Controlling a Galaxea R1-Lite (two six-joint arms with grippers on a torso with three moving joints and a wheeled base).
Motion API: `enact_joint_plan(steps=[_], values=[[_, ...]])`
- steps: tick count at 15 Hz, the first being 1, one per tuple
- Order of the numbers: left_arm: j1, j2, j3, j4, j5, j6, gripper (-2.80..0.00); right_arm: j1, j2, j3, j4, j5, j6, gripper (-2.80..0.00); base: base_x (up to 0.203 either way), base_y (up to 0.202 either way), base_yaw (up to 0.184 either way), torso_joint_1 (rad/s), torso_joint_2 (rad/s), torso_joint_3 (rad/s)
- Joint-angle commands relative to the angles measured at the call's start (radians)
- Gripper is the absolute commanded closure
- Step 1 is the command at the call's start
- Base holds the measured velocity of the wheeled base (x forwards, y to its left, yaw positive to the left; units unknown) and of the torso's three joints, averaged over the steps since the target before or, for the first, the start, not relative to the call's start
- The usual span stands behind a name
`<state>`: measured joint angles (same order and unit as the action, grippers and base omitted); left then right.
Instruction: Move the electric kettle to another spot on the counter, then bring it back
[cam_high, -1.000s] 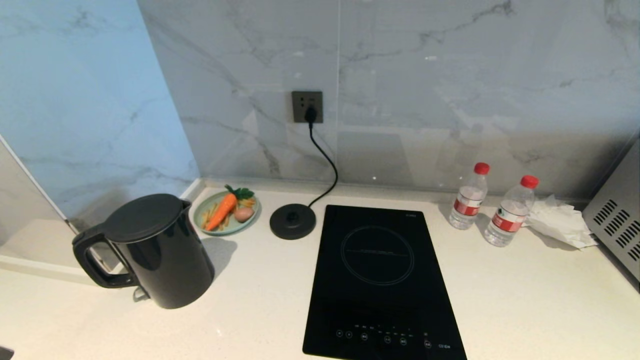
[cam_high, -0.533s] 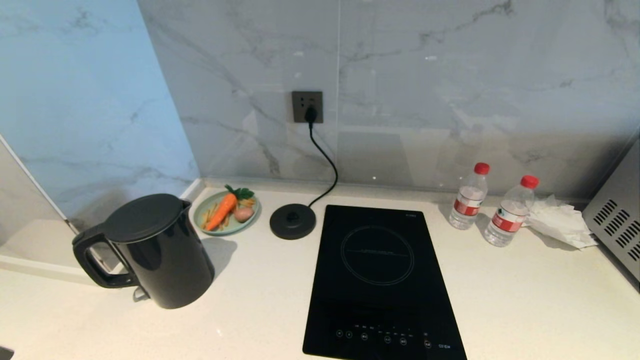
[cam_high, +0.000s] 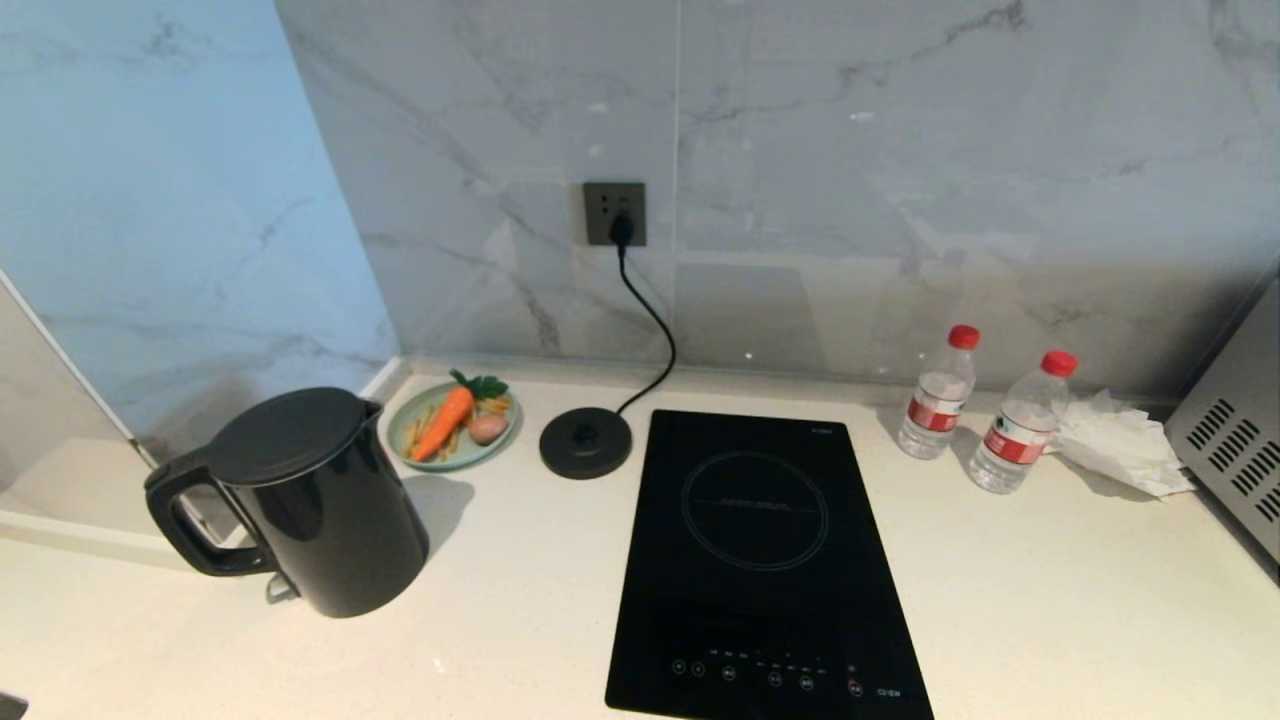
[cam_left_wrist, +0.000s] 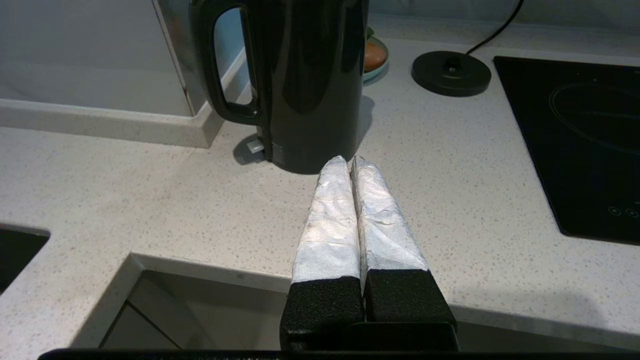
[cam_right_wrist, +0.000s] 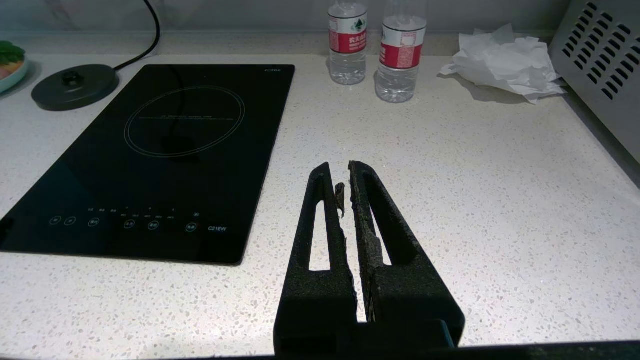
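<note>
The tall glossy black electric kettle (cam_high: 320, 495) stands upright on the off-white speckled counter (cam_high: 1050, 600) at the left, handle pointing left, off its round base disc (cam_high: 586, 442). In the left wrist view the kettle (cam_left_wrist: 305, 80) rises just beyond my left gripper (cam_left_wrist: 348, 161), whose white-wrapped fingers are shut and hold nothing. My right gripper (cam_right_wrist: 340, 170) hovers over bare counter (cam_right_wrist: 475, 200) right of the hob, its black fingers shut and empty. Neither arm shows in the head view.
A black induction hob (cam_high: 765, 560) lies in the middle. A plate of toy food (cam_high: 455, 425) sits behind the kettle. Two water bottles (cam_high: 935, 395), crumpled tissue (cam_high: 1120, 445) and a grey vented appliance (cam_high: 1235, 440) stand at the right. A cord runs to the wall socket (cam_high: 614, 213).
</note>
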<state>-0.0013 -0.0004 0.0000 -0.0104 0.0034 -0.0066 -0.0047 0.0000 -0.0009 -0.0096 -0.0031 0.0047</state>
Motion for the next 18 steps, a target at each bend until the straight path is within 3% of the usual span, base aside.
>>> enact_joint_plan(steps=[1,18], values=[[0.000,0.003,0.000,0.000,0.001,-0.001,0.00,0.000,0.000,0.001,0.000,0.000,0.000,0.00,0.000,0.000,0.000,0.000,0.00,0.000],[0.001,0.003,0.000,-0.002,0.001,-0.007,0.00,0.000,0.000,0.000,0.000,0.000,-0.002,0.00,0.000,0.000,0.000,0.000,0.00,0.000]])
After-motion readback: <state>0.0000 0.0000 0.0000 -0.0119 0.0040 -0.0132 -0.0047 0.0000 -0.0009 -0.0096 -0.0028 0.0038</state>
